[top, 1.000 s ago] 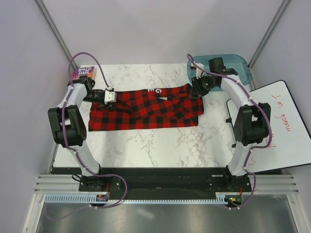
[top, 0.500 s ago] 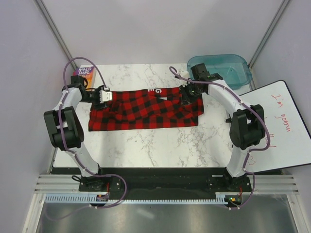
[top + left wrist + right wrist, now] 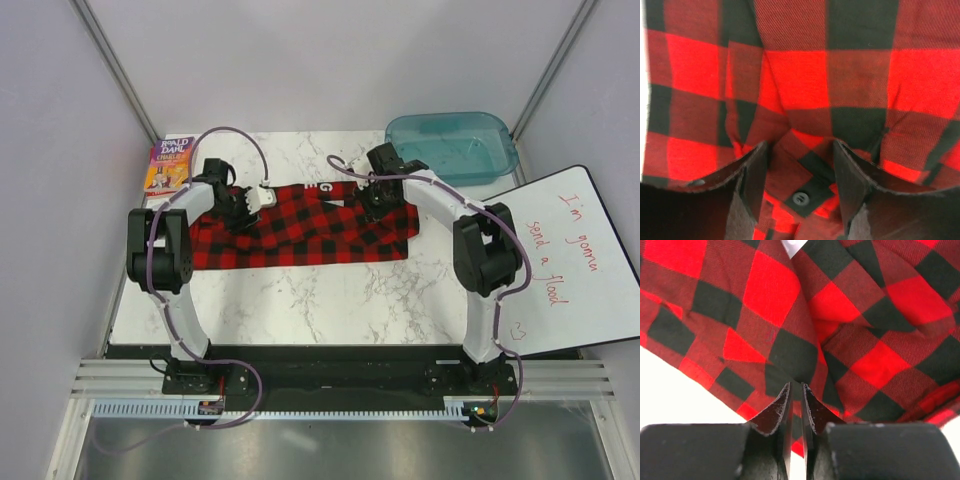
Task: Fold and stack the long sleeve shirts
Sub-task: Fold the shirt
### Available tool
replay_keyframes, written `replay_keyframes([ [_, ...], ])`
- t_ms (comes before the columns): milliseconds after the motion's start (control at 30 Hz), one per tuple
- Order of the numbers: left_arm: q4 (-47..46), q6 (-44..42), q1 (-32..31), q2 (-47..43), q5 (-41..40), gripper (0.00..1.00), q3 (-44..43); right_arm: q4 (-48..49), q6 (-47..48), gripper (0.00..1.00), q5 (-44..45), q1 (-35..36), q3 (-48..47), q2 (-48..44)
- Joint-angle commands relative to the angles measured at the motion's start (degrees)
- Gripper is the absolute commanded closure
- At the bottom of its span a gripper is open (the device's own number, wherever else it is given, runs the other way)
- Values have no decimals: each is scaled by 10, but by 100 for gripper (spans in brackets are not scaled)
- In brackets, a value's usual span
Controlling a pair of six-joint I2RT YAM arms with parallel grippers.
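Above the shirt (image 3: pixel 300 232), right gripper (image 3: pixel 796 386) is nearly shut; left gripper (image 3: pixel 800 145) gapes.

The shirt (image 3: pixel 300 225) hides most of its lettering (image 3: pixel 324 187) — unreadable.

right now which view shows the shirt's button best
Left wrist view: the small dark button sits close up on the plaid shirt, between the open jaws of the left gripper. The top external view shows the whole shirt, button too small to see; the right wrist view shows only plaid, no button.
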State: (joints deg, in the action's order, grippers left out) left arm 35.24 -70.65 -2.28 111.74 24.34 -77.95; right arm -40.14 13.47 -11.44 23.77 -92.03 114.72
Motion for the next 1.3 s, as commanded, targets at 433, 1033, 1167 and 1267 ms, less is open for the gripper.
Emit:
replay_keyframes([
  [433,68,5,40,-136,-105,41,242,67,51,91,77,65,-141,149],
  [1033,127,169,49,-315,125,1,146,386,115,79,189,81,-294,176],
  [1167,121,105,30,-246,28,0,160,367,79,72,168,80,-229,106],
  [1267,72,104,30,-221,-23,4,177,329,56,73,165,75,-188,64],
])
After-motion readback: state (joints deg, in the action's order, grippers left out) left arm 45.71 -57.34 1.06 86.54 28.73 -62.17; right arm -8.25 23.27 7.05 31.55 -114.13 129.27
